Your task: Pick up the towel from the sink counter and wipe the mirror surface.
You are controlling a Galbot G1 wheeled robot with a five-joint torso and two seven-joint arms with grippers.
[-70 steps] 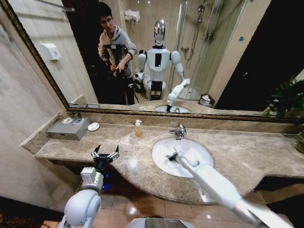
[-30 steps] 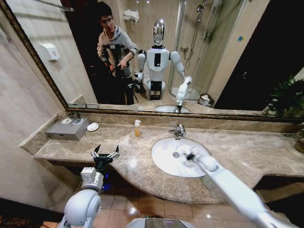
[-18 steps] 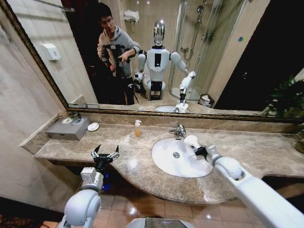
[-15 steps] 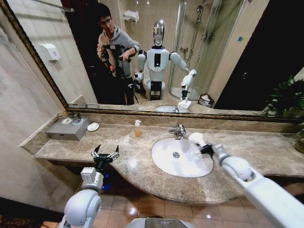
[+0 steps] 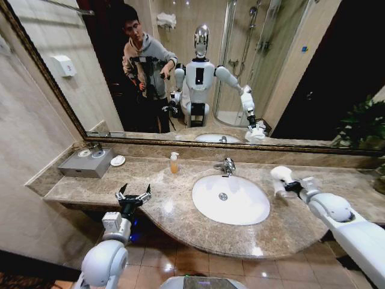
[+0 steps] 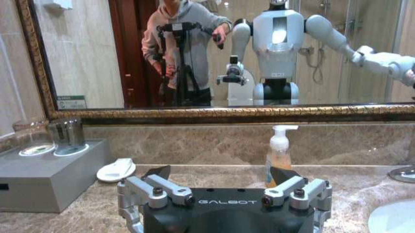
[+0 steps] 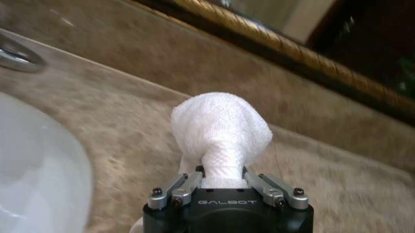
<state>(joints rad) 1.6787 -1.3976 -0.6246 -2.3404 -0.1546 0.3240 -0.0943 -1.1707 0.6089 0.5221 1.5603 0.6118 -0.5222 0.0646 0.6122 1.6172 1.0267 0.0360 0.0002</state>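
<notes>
Marble runs the length of your bench point(image 5: 180, 198), with the white basin point(image 5: 230, 198) sunk in its middle and the bronze-framed mirror point(image 5: 289, 72) rising behind. Your right gripper point(image 5: 287, 186) is clenched on the towel point(image 5: 280, 179), which bunches out past the fingertips in the right wrist view point(image 7: 220, 131). Over the last 2 seconds that arm has swung from above the basin out to the right side, now hovering over the marble near the mirror's lower frame. You have the pick-up done; wiping in the basin is done too. Your left gripper point(image 5: 133, 196) stays parked at the bench's front edge, fingers point(image 6: 152, 182) spread and holding nothing.
</notes>
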